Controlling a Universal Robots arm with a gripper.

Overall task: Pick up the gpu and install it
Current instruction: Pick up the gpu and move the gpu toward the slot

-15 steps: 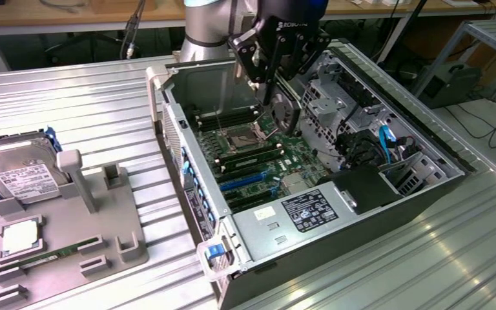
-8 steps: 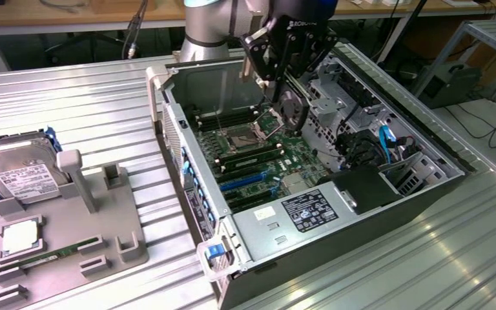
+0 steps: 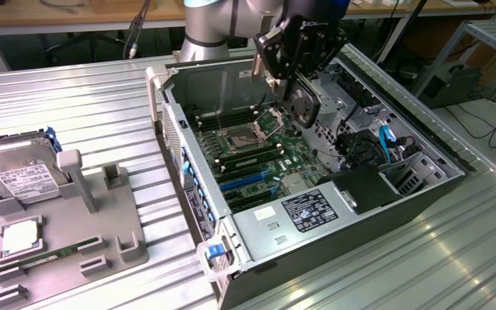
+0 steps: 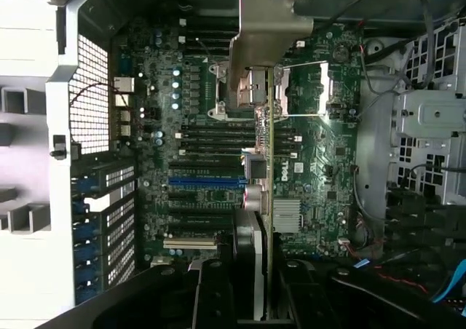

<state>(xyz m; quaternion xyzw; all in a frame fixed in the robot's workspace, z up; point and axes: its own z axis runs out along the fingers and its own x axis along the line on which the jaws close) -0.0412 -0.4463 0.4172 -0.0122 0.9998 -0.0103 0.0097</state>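
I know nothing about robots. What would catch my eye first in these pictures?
First, the black end effector hanging over the open computer case. It grips the gpu on edge above the green motherboard. On the exterior view's left, a grey holder carries a silver hard drive.

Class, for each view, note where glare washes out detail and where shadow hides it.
Exterior view: glare streaks the ribbed table; the computer case is dim around the cables. Wrist view: the table beyond the case wall burns white, while the pincer holding the gpu sits in deep shadow.
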